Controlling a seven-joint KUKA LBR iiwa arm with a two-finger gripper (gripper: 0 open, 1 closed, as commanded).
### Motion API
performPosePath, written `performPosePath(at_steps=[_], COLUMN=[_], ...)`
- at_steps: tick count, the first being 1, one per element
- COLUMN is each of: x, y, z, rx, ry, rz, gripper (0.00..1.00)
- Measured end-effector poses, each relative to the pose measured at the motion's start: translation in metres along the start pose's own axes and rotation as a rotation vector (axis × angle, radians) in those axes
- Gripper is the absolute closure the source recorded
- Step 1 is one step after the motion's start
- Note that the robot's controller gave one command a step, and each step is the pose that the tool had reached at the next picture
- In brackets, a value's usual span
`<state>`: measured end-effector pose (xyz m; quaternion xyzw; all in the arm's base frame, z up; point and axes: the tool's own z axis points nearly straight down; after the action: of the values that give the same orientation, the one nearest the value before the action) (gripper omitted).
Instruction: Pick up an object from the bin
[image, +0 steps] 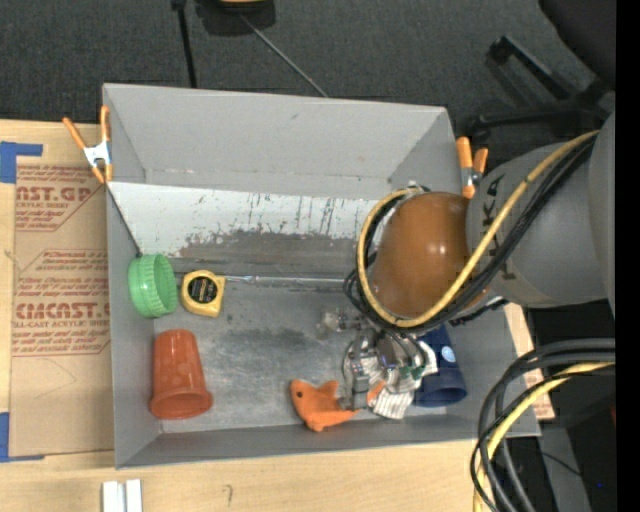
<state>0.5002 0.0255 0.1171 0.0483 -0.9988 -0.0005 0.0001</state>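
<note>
My gripper (367, 372) hangs low over the bin's front right part, under the arm's brown dome. Just to its front left lies a small orange plastic piece (317, 403), touching or nearly touching the gripper's lower end. A white, striped scrap (392, 403) lies right below the gripper. A dark blue object (446, 380) sits to its right against the bin wall, partly hidden by the gripper.
At the left wall lies a green round lid (151, 285) with a yellow tape measure (202, 293) beside it. A red-orange plastic cup (178, 375) lies on its side in the front left corner. The arm covers the bin's right side.
</note>
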Motion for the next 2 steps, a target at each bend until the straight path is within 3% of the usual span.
performPosePath(at_steps=[1, 2], x=[0.017, 0.016], y=[0.027, 0.023], z=[-0.002, 0.044], rx=[0.0, 0.0], ry=[0.002, -0.011], rz=[-0.122, -0.046], gripper=[0.0, 0.0])
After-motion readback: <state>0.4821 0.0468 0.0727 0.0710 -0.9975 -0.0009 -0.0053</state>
